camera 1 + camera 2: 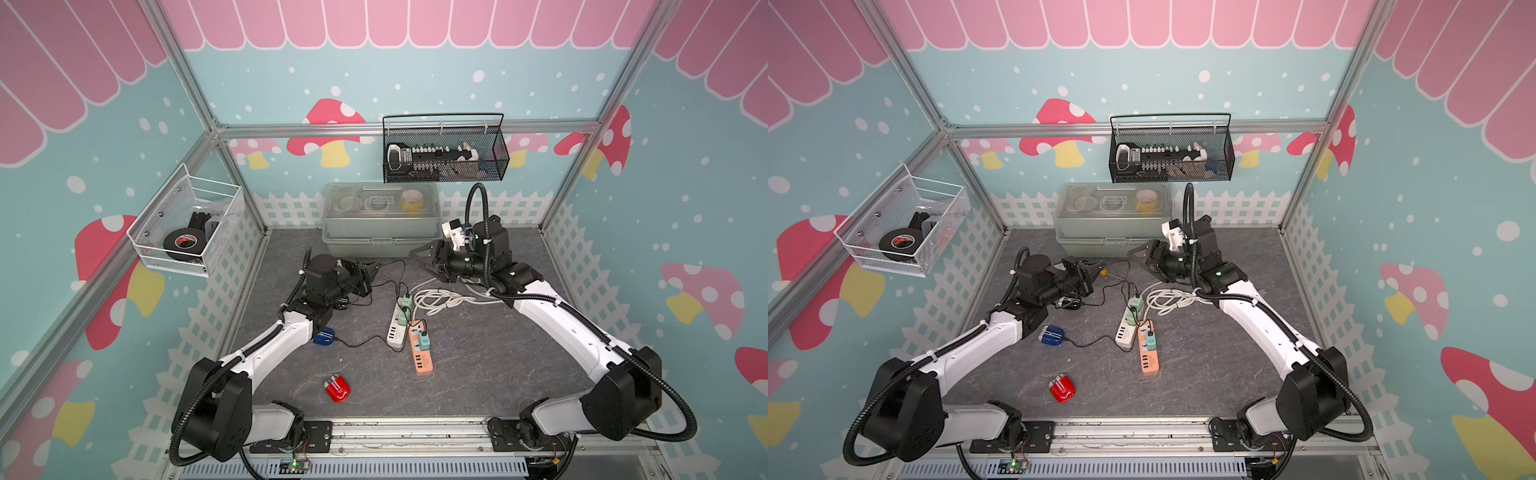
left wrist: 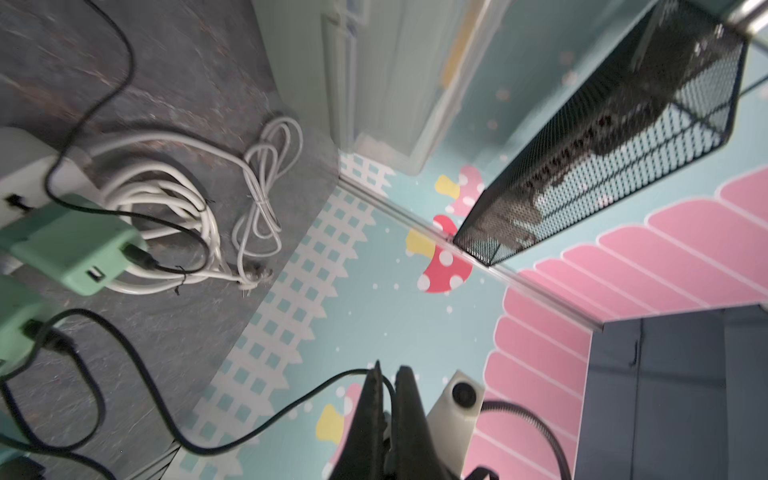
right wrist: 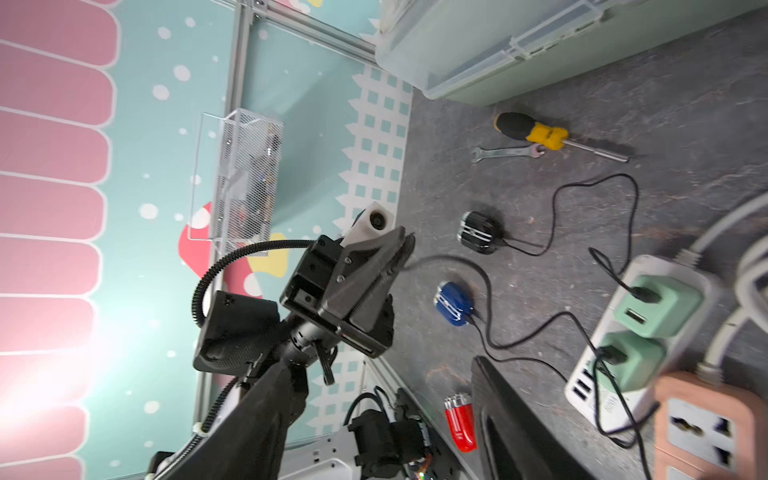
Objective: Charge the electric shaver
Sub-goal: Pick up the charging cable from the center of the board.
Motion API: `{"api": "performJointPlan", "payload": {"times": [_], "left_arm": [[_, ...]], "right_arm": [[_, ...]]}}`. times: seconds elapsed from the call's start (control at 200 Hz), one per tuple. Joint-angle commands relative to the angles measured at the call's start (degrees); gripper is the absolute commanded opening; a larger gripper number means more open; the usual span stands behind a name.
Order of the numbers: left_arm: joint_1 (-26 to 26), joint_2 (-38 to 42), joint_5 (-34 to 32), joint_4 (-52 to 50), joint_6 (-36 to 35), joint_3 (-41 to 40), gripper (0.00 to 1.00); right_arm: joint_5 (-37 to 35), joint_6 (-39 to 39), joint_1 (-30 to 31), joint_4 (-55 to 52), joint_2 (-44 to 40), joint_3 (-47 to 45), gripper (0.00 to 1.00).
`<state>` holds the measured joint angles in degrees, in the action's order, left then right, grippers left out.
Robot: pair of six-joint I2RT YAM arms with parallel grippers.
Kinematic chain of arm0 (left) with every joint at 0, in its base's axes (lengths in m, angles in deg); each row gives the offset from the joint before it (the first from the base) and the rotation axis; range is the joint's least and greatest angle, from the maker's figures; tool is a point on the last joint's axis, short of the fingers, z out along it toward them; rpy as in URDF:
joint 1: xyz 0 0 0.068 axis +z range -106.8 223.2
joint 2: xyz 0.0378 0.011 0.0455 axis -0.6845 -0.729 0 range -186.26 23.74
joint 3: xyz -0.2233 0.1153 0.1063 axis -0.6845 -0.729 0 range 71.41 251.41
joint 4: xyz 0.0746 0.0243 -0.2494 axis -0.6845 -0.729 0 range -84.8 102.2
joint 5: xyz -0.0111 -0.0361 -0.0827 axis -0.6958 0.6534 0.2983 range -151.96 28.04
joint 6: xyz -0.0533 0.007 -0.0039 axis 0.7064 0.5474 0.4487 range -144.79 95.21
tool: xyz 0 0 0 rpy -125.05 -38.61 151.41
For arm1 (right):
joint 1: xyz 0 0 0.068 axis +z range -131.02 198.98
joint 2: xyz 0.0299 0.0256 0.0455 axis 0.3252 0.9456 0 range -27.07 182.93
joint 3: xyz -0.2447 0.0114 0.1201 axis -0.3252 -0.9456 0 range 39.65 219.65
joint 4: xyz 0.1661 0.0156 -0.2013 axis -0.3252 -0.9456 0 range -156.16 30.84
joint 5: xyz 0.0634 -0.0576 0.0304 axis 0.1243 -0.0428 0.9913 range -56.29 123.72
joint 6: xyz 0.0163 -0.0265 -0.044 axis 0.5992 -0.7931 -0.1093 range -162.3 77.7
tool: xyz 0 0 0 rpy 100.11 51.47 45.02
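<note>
Red shaver (image 1: 337, 388) at front, well apart from left fingers (image 3: 386, 249) pinching black cable (image 3: 486, 299), right fingers (image 1: 426, 248) wide

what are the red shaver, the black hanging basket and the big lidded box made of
Red shaver: probably hard glossy plastic, given its shiny highlights, with a chrome-looking head.
Black hanging basket: metal wire mesh with a matte black coating and see-through holes.
Lidded box: translucent frosted plastic; tape rolls show through.

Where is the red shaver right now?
In both top views the red shaver lies uncabled near the front edge of the table, left of the orange power strip.
</note>
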<state>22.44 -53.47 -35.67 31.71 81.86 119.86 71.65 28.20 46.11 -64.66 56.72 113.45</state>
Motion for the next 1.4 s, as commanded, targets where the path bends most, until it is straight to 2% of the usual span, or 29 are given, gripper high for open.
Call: {"api": "performJointPlan", "payload": {"times": [0.0, 0.085, 0.13, 0.28, 0.355, 0.51, 0.635, 0.74, 0.916, 1.256, 1.396], "left_arm": [[0.1, 0.2, 8.2, 3.7, -8.7, 4.1, 0.00], [0.0, 0.4, 8.0, -0.7, -14.3, 5.7, 0.00], [0.1, 0.1, 7.9, -1.3, -16.1, 6.0, 0.00], [0.0, -1.5, 6.7, 1.6, -18.2, 5.2, 0.00], [0.0, -2.2, 6.5, 3.1, -18.6, 5.1, 0.00], [-0.2, -2.6, 6.8, 2.1, -20.5, 5.6, 0.00], [-0.5, -3.3, 8.1, 1.8, -20.7, 6.2, 0.00], [-0.5, -3.3, 8.6, 1.3, -20.8, 6.5, 0.00], [-0.5, -3.7, 9.0, 0.6, -21.1, 6.7, 0.00], [-0.6, -4.6, 8.9, 0.6, -20.7, 7.1, 0.00], [-0.6, -5.0, 8.8, 1.0, -20.5, 7.3, 0.00]], "right_arm": [[5.9, 12.1, 0.2, 12.3, 4.8, 1.8, 0.65], [5.6, 20.9, 0.8, 20.5, 5.2, -0.4, 0.59], [4.6, 23.3, 1.2, 21.4, 4.2, -2.0, 0.58], [2.0, 26.2, 2.5, 18.8, -0.8, -7.8, 0.52], [0.0, 26.3, 2.6, 16.7, -3.6, -10.5, 0.52], [-1.7, 30.5, 3.4, 20.7, -4.7, -12.9, 0.52], [-2.3, 31.1, 4.8, 23.3, -2.1, -11.8, 0.50], [-2.9, 33.3, 5.6, 27.9, 1.1, -11.0, 0.44], [-2.7, 33.4, 5.7, 28.9, 4.5, -7.7, 0.37], [-2.3, 34.5, 5.9, 31.2, 5.9, -8.5, 0.19], [-1.8, 34.5, 5.9, 31.1, 6.1, -9.4, 0.17]]}}
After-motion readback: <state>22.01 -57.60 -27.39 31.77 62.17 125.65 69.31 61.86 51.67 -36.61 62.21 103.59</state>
